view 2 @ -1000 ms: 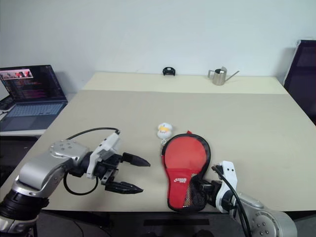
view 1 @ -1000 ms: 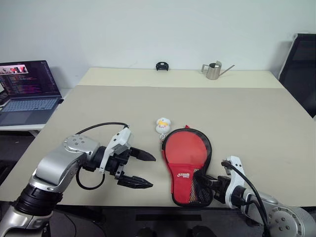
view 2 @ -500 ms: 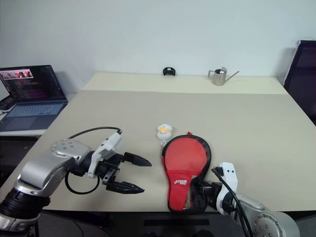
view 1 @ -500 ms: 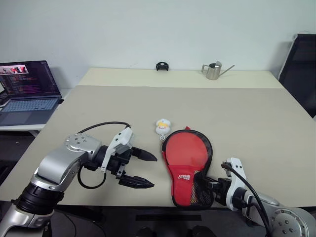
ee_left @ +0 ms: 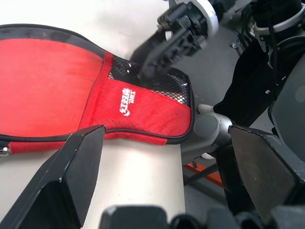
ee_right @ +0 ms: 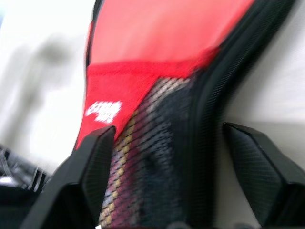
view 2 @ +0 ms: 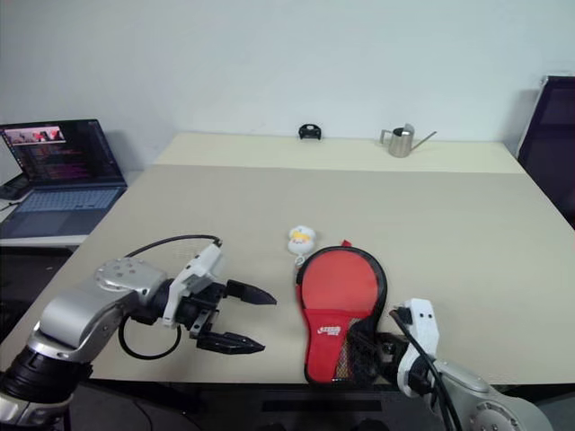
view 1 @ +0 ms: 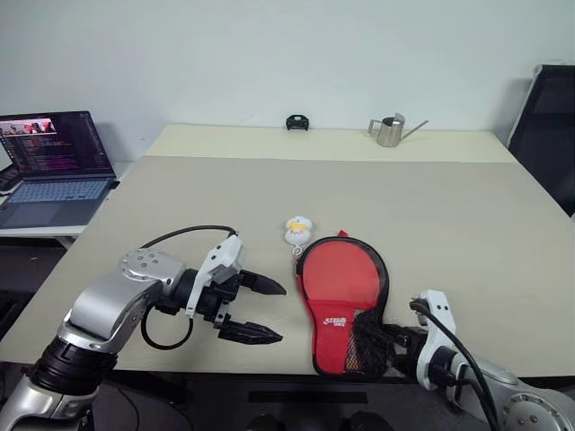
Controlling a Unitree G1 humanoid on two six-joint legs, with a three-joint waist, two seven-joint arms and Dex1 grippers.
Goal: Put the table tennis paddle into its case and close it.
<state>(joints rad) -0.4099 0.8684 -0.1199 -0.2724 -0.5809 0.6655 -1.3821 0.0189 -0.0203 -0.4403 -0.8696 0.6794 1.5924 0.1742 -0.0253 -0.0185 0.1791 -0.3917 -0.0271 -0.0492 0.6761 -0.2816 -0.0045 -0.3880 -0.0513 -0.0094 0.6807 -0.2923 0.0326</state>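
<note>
Currently, the scene is set out as follows.

Case (view 1: pixel 341 301): a red, paddle-shaped zip pouch with black piping is laid flat on the beige table (view 1: pixel 449 215), near the front edge and slightly right of centre. Its round end is turned toward the far edge; its narrow end, with the black mesh pocket and white logo, reaches the front edge.

Table tennis paddle: no part of it can be made out apart from the case, so its place cannot be told.

Keychain charm (view 1: pixel 297 229): a small white-and-yellow figure is seen just beyond the round end of the case, joined to it by a short chain.

Left gripper (view 1: pixel 262 311): it is held just above the table to the left of the case, apart from it. Its two black fingers are spread wide and pointed toward the case, with nothing between them.

Right gripper (view 2: pixel 382 348): it is placed at the front edge, at the mesh end of the case. In the right wrist view its fingers (ee_right: pixel 93 164) are parted on either side of the mesh pocket without pinching it; contact cannot be told.

Watering can (view 1: pixel 390 129): a small metal one stands at the far edge, toward the right corner.

Black object (view 1: pixel 296 122): small, it sits at the middle of the far edge.

Laptop (view 1: pixel 49 166): it stands open on a separate surface beyond the left edge.
</note>
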